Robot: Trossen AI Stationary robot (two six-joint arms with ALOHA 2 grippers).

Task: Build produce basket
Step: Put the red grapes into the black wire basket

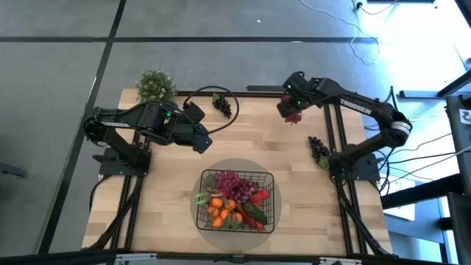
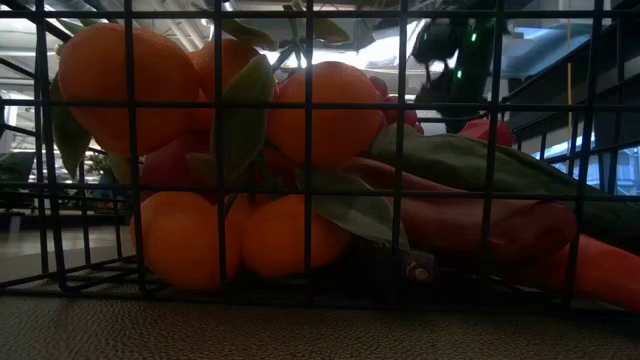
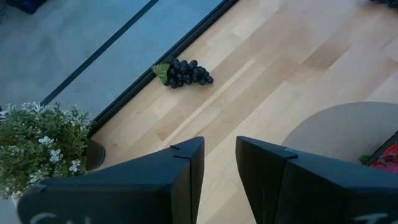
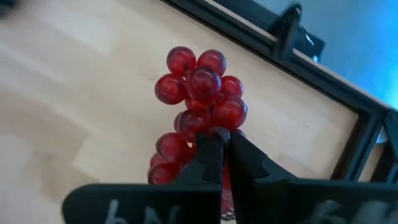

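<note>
While the right end effector pinches the red grape bunch at the desk's far edge, well beyond the basket, carry it level, release low over the produce. Left end effector waits, parted, empty.

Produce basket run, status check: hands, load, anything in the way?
Right hand shut on red grapes at far edge. Left hand empty, jaws apart, mid-table. Basket part loaded; two black grape bunches out. Path clear.
</note>
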